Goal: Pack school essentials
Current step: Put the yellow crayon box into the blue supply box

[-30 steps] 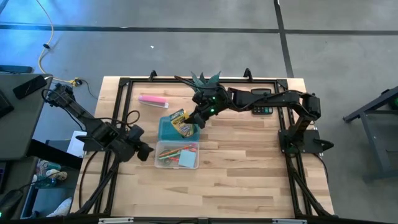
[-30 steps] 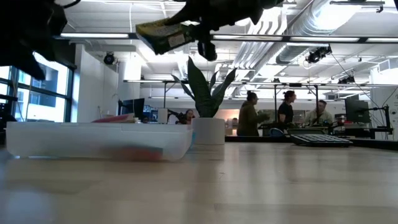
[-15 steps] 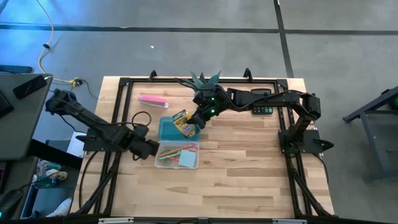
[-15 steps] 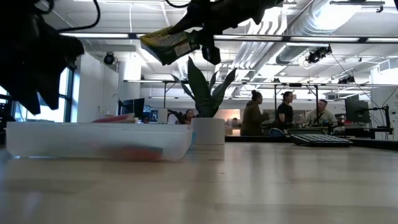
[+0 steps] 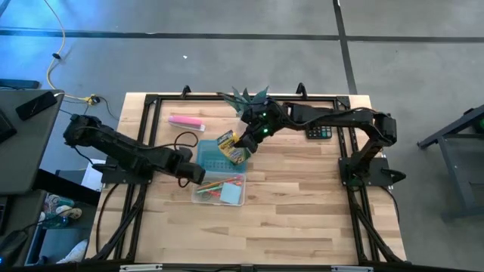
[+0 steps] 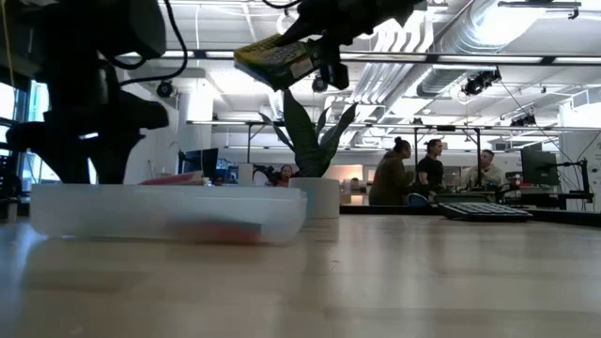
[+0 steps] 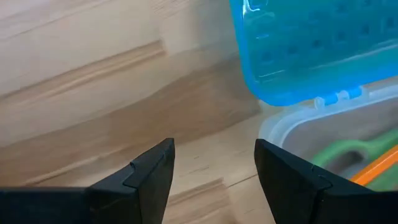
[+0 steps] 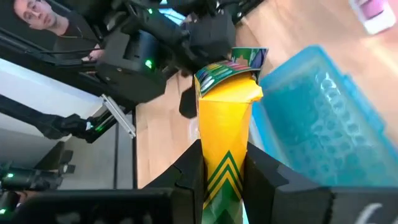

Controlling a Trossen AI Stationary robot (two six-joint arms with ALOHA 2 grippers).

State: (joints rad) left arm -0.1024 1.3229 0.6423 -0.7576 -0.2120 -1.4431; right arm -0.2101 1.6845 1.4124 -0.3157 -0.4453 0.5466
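Observation:
My right gripper (image 5: 243,140) is shut on the yellow-green crayon box (image 5: 232,146), which hangs in the air over the blue lid (image 5: 207,156) of the clear plastic box (image 5: 221,189). In that box lie green-handled scissors (image 7: 348,152), an orange pencil (image 7: 380,174) and a blue sticky-note pad (image 5: 230,194). My left gripper (image 7: 214,168) is open and low over the wood, at the clear box's left end (image 7: 273,127). In the low view the crayon box (image 6: 277,60) is high above the clear box (image 6: 169,212). My right gripper pinches the crayon box between its two fingers (image 8: 189,171) at the lower part of its yellow body (image 8: 225,165). The fingers slant down from the table's far right. The box is lifted clear, with its flap end (image 8: 230,71) pointing away from the gripper. My left gripper: whether it touches the clear box cannot be told.
A long pink bar (image 5: 185,121) lies near the far left edge. A black calculator (image 5: 319,133) sits far right, and a potted plant (image 5: 246,97) stands at the far edge. The near half of the table is bare wood (image 5: 287,219). People show in the room beyond.
My left arm has reached toward the table's right, and its gripper has come up to the clear box's left end. The clear box has slid a little to the right. My right gripper has carried the crayon box slightly right and toward the far edge, still in the air.

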